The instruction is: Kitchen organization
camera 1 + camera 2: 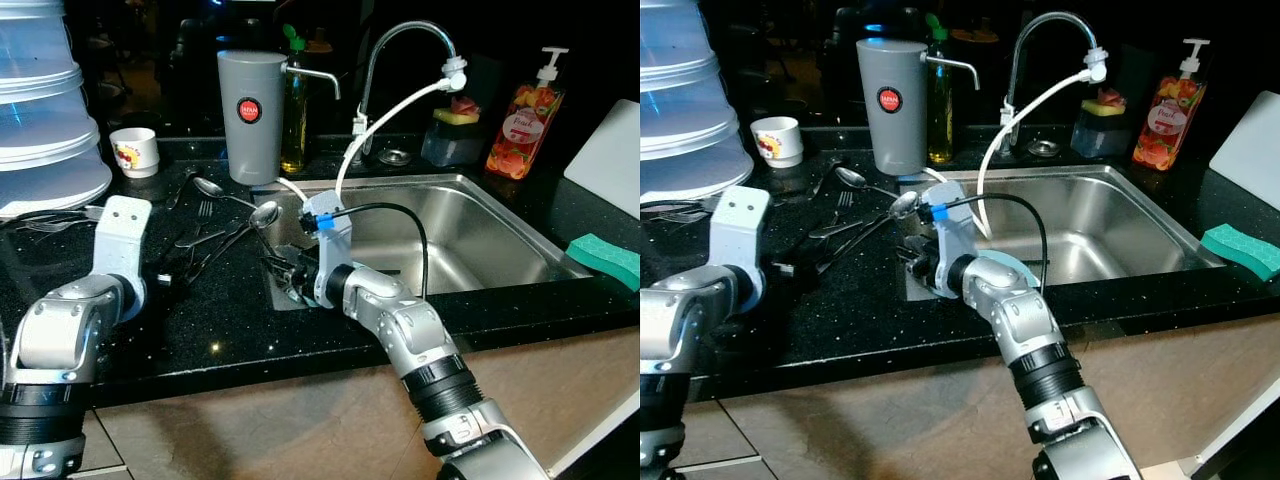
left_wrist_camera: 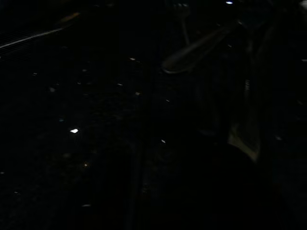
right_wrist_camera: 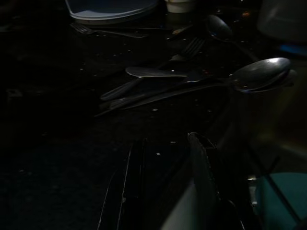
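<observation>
Beside right tool, cutlery

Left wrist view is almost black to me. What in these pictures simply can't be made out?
- Left wrist view: darkness hides nearly everything; one pale handle glints.
- Left hand: hidden behind its own wrist block in the eye views.
- Stacked tubs: cut off by the frame edge.
- Mug print: too small.
</observation>
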Motion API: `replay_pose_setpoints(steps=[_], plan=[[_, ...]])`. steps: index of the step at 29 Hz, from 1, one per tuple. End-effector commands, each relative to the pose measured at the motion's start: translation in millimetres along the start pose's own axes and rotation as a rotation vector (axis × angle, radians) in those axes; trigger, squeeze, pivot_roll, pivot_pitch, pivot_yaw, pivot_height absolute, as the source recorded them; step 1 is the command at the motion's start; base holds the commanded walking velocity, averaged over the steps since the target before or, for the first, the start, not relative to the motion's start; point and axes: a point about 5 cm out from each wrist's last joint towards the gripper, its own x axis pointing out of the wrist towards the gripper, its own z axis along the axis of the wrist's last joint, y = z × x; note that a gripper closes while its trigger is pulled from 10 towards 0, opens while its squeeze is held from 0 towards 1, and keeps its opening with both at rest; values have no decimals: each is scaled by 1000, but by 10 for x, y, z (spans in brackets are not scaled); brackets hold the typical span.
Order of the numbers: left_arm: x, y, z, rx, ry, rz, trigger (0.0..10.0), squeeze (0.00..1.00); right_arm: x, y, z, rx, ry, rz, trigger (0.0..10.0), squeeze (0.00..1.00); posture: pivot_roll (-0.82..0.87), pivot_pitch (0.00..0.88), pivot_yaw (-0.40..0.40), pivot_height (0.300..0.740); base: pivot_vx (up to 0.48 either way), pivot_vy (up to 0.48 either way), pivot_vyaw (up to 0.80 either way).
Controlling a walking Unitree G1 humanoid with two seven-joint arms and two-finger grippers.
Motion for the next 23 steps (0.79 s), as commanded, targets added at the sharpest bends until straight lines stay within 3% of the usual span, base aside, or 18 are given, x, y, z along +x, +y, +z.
replay_pose_setpoints(steps=[1, 23], plan=[[42, -18, -222, 12, 128, -17, 0, 0, -14, 21, -15, 34, 2, 12, 10000, 0, 38, 0, -27, 740, 0, 0, 0], [-30, 230, -55, 65, 55, 160, 0, 0, -61, -54, 78, 207, -45, -21, 10000, 0, 42, 0, -28, 740, 0, 0, 0]])
